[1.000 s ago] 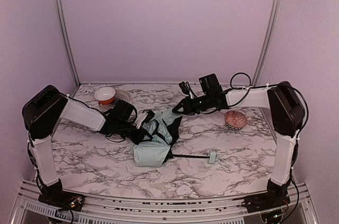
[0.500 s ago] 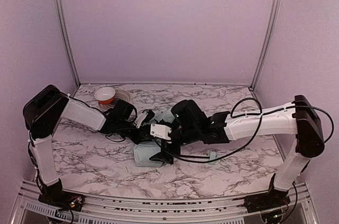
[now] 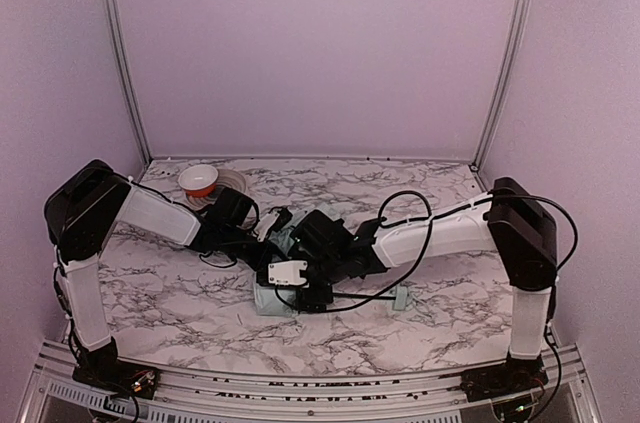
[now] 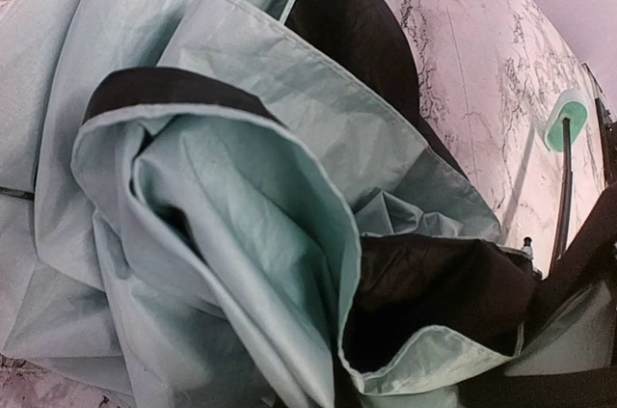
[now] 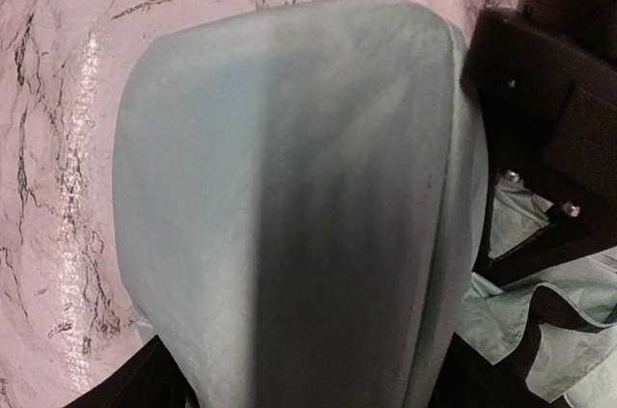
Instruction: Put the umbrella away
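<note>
From above, the biggest change in the last second is my right arm. It was back over the far side of the table [image 3: 180, 293], and it has now swung across and dropped the right gripper [image 3: 305, 293] onto the near end of the umbrella [image 3: 268, 300]. The umbrella lies crumpled at the middle of the table, its handle [image 3: 400, 297] pointing toward the right arm's base. The left gripper [image 3: 268, 235] has not moved and stays buried in the far folds. The left wrist camera shows mostly bunched mint and black fabric, with the table top and the umbrella's handle at the right. No fingers are visible there, so I judge them closed on a pinch of canopy. The right wrist camera shows a smooth rolled lobe of canopy filling the frame. A dark fingertip [image 5: 130, 387] sits low at its side, and the jaws are spread wide across the lobe, not yet clamped. I read this as the second hand arriving to gather the cloth for rolling up.
</note>
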